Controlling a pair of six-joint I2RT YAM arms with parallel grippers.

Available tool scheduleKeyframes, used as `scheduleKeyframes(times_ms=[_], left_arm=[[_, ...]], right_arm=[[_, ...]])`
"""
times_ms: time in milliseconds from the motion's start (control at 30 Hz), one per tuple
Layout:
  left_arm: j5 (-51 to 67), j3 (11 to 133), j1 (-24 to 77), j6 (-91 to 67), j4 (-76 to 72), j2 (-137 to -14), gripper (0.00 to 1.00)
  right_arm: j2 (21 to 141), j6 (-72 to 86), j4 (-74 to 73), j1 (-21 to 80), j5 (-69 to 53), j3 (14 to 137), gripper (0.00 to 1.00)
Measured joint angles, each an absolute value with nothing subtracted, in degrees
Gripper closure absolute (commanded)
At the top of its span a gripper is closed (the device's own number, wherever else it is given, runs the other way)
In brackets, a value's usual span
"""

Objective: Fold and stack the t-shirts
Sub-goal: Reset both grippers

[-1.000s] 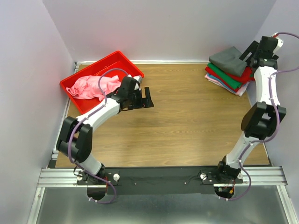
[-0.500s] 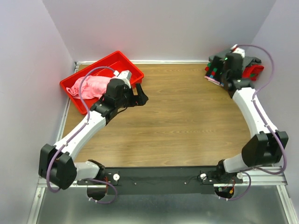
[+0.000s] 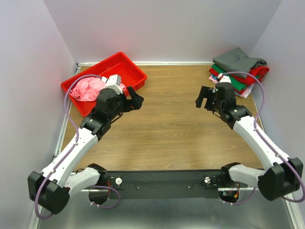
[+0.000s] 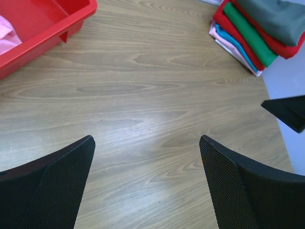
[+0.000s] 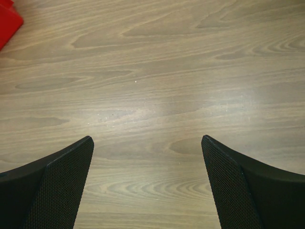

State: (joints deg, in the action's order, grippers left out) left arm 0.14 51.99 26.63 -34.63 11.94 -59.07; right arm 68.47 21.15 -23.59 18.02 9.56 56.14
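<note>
A stack of folded t-shirts (image 3: 238, 76) lies at the table's far right corner, with the dark grey t-shirt (image 3: 236, 60) on top over red, green and pale pink ones. The stack also shows in the left wrist view (image 4: 257, 33). A crumpled pink t-shirt (image 3: 86, 88) lies in the red bin (image 3: 128, 71) at the far left. My left gripper (image 3: 136, 101) is open and empty, just right of the bin. My right gripper (image 3: 206, 98) is open and empty, over bare wood left of the stack.
The red bin's corner shows in the left wrist view (image 4: 47, 24) and the right wrist view (image 5: 7, 21). White walls close in the table at left, back and right. The wooden table (image 3: 171, 129) lies between the arms.
My right arm has left the stack and swung left and nearer, over the table. The grey t-shirt now lies free on top of the stack. My left gripper has drawn back towards the bin.
</note>
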Motion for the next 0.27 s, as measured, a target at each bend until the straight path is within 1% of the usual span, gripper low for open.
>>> scheduleKeyframes(times_ms=[133,267], left_arm=[[-1.65,51.22,26.63,-35.20,13.04,-56.88,0.02],[-3.42,51.20,26.63,-35.20,14.39,-56.07,0.02]], right_arm=[[64.14,21.10,-23.59,18.02,9.47,54.13,0.00],[63.70,21.15,-23.57,18.02,9.34,53.93,0.00]])
